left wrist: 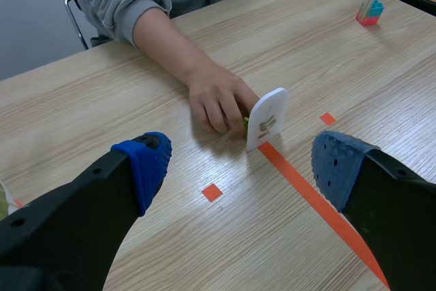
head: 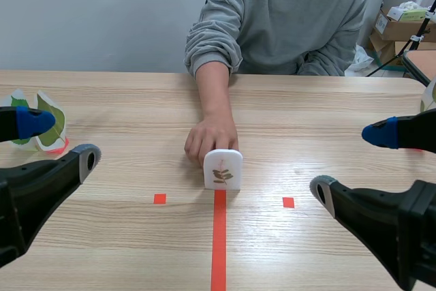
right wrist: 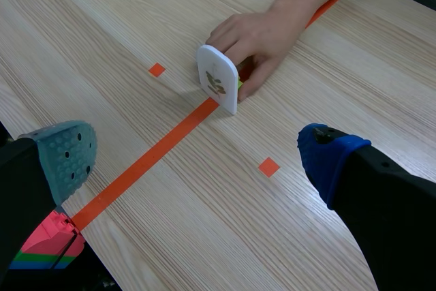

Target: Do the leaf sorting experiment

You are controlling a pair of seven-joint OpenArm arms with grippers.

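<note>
On the wooden table [head: 122,100] stands a leaf card [head: 223,170], a hand [head: 211,138] behind.

I can read no words or numbers anywhere. The white card [head: 223,168] on the worktop [head: 327,120] shows only a leaf sprig picture. Labels on the cardboard boxes [head: 398,28] are too small to read.

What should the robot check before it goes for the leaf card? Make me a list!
1. Left hand open: ok.
2. Right hand open: ok.
3. Card upright partway along the tape line: ok.
4. Leaf picture facing the robot: ok.
5. Person's hand away from the card: not ok, its fingers are right behind the card.
6. Which side the card belongs on: cannot tell.
</note>
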